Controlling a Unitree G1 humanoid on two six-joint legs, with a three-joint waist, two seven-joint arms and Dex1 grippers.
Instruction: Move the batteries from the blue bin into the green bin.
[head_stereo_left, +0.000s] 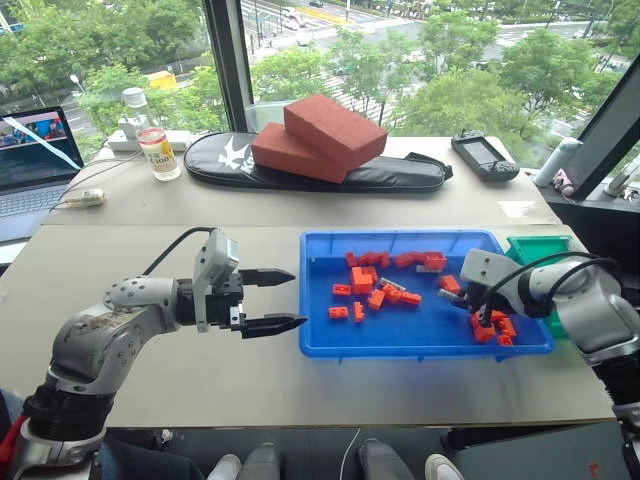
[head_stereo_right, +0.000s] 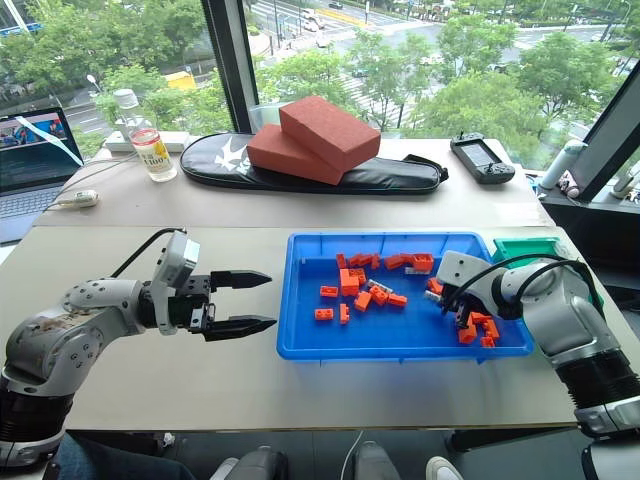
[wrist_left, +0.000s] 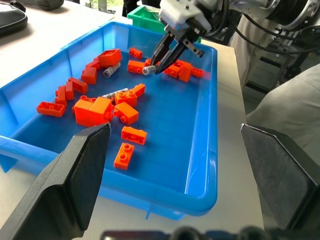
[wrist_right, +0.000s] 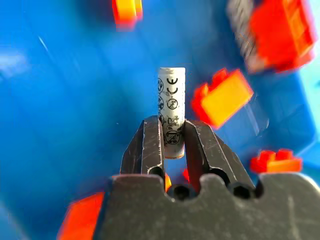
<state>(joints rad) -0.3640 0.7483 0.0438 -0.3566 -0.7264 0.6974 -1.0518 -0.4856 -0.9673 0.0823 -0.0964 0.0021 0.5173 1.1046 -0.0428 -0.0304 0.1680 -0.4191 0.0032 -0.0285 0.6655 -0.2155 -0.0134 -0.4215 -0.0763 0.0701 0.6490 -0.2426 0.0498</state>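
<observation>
One battery (wrist_right: 171, 110) is pinched between the right gripper (wrist_left: 156, 65) fingers, lifted over the blue bin (head_stereo_left: 320, 345) right end; two batteries are seen left among orange blocks (wrist_left: 92, 110); green bin (head_stereo_left: 535, 246) lies far right; left gripper (head_stereo_left: 270, 300) is held spread, idle.

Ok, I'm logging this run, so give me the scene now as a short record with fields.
right gripper: shut on a battery, above the blue bin
left gripper: open, holds nothing, beside the blue bin
still in blue bin: two batteries among orange blocks
green bin: past the blue bin's far right corner, contents not visible
</observation>
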